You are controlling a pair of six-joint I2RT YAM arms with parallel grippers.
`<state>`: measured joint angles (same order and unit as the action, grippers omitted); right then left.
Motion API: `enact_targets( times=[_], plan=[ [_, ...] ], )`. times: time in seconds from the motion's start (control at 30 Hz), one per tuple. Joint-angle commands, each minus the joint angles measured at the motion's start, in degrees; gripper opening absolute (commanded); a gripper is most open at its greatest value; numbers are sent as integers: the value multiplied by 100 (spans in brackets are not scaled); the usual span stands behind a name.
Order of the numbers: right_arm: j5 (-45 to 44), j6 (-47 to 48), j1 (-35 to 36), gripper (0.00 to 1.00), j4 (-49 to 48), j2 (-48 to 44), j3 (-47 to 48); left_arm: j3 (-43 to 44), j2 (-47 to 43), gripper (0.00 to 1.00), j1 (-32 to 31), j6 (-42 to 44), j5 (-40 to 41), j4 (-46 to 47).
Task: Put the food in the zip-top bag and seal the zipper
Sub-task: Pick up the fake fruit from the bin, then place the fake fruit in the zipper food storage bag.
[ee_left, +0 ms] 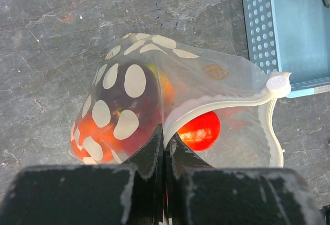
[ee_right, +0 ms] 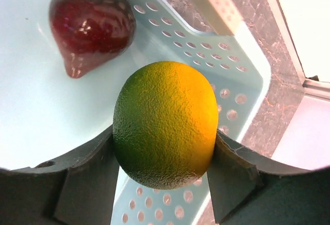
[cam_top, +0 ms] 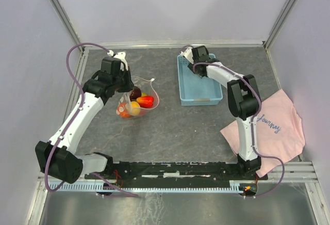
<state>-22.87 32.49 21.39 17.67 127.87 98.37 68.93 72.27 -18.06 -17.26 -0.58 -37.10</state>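
On the tabletop (cam_top: 170,127), at nine o'clock from its centre, the left pincer (ee_left: 164,155) pinches the rim of the zip-top bag (ee_left: 206,80), food (ee_left: 200,131) inside. At one o'clock, the right pincer (ee_right: 165,155) grips a yellow-green citrus (ee_right: 165,116) in the blue basket (ee_right: 227,70).

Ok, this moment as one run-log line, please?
left gripper: shut on bag rim | right gripper: shut on yellow-green fruit, over basket | bag: open, food inside | basket: dark red fruit inside

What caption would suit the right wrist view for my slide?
Right gripper holds a yellow-green citrus fruit over the light blue basket, where a dark red fruit lies.
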Motion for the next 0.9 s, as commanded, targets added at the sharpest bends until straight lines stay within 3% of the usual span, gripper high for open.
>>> enact_targets(
  times=[0.0, 0.4, 0.87],
  plan=[
    [350, -784, 58, 50, 261, -943, -86, 112, -17, 3, 30, 126, -86, 203],
    [1255, -2709, 170, 46, 1001, -2425, -808, 112, -35, 3, 31, 127, -165, 211],
    [3313, -4860, 645, 44, 1095, -3882, -1818, 101, -36, 3, 31, 126, -256, 243]
  ],
)
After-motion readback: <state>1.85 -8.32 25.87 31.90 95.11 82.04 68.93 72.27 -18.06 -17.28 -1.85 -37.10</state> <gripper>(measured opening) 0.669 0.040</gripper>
